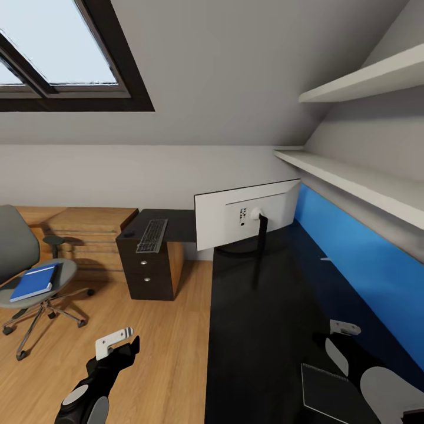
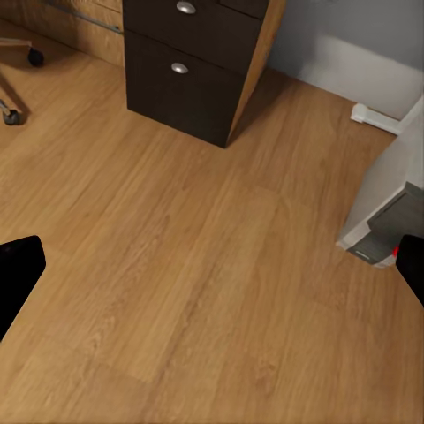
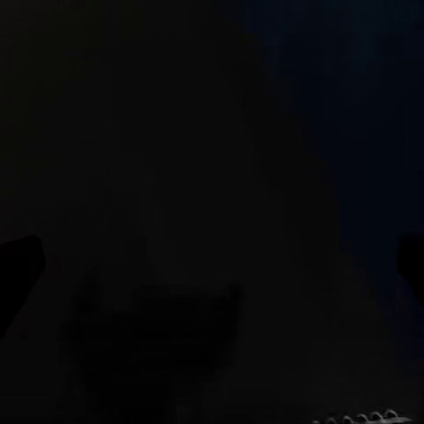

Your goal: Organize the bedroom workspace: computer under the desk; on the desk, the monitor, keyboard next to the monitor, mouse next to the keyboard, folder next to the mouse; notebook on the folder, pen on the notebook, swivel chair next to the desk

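The white-backed monitor (image 1: pixel 244 215) stands on the long dark desk (image 1: pixel 259 318), its back toward me. A grey keyboard (image 1: pixel 152 235) lies on the desk's far-left section above the drawers. At the far left, the blue folder (image 1: pixel 35 281) rests on the seat of the grey swivel chair (image 1: pixel 20 250). A dark spiral notebook (image 1: pixel 327 391) lies on the near desk; its binding (image 3: pixel 362 417) shows in the right wrist view. My left gripper (image 1: pixel 121 344) hangs open over the wooden floor (image 2: pixel 194 265). My right gripper (image 1: pixel 338 335) is open just above the desk, beside the notebook.
A dark drawer unit (image 2: pixel 190 66) stands under the desk's far end. A white and grey box (image 2: pixel 389 203), perhaps the computer, sits on the floor under the desk edge. Two white shelves (image 1: pixel 359 176) run above a blue wall panel (image 1: pixel 365 265). A small pale thin object (image 1: pixel 325 258) lies on the desk.
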### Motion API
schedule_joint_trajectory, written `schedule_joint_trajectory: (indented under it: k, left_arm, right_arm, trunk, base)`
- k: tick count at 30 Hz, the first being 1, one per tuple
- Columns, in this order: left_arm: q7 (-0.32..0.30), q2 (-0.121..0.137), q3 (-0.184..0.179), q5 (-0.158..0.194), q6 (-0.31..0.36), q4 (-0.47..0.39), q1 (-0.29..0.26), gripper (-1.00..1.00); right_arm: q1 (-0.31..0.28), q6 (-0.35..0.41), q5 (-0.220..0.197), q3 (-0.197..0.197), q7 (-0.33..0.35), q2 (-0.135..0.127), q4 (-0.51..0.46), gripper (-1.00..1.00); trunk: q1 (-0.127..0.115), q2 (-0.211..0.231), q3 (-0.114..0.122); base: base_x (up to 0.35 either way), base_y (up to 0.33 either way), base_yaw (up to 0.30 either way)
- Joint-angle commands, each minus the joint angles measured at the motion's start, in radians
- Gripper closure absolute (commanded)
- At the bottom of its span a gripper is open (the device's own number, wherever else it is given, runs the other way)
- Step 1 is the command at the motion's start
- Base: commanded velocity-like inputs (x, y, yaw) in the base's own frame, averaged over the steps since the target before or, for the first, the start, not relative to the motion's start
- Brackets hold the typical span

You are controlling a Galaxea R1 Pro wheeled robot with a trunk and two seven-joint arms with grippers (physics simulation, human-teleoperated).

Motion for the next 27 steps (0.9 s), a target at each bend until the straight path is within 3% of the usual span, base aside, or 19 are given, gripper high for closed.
schedule_joint_trajectory:
  k: [1, 27]
  left_arm:
    - [0.006, -0.001, 0.0, 0.01, 0.003, -0.002, 0.0, -1.0]
    - [0.007, -0.001, 0.0, 0.011, 0.002, -0.003, 0.0, -1.0]
  right_arm:
    - [0.0, 0.013, -0.007, 0.008, -0.008, -0.001, -0.002, -1.0]
    - [-0.001, 0.044, -0.006, 0.01, -0.014, -0.001, -0.003, -1.0]
  trunk:
    - [0.004, -0.009, -0.005]
    - [0.104, -0.191, -0.086]
  base:
    - [0.001, -0.001, 0.0]
    - [0.0, 0.0, 0.0]
